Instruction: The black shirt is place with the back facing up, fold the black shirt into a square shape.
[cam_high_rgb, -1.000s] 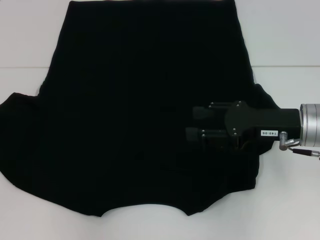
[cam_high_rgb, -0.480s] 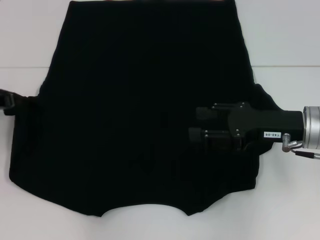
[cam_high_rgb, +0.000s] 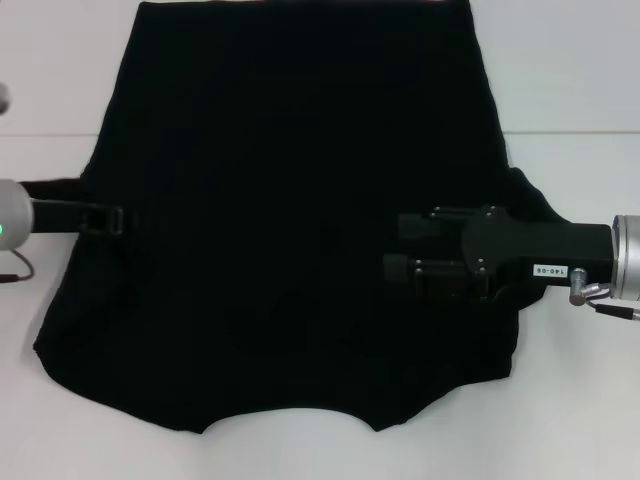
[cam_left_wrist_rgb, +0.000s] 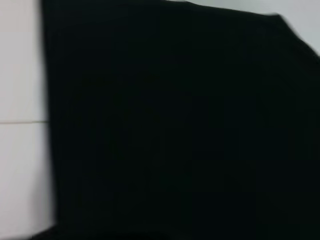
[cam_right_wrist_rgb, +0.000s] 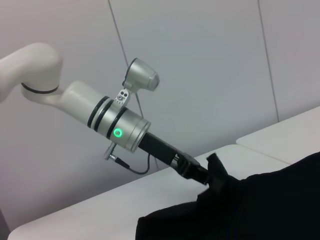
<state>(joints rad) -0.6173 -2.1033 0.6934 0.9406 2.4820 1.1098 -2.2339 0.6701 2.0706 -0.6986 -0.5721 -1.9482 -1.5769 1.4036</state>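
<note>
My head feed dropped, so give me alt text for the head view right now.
The black shirt lies spread across the white table. The left gripper reaches in over its left edge, and the right gripper extends over its right half.

Table (cam_high_rgb: 570, 420): we see a white top with a seam line running out toward 3 and 9 o'clock.
Wall (cam_right_wrist_rgb: 200, 60): pale grey panels.

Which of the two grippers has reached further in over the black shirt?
The right gripper: it lies well inside the black shirt, while the left gripper is only at its left edge.
</note>
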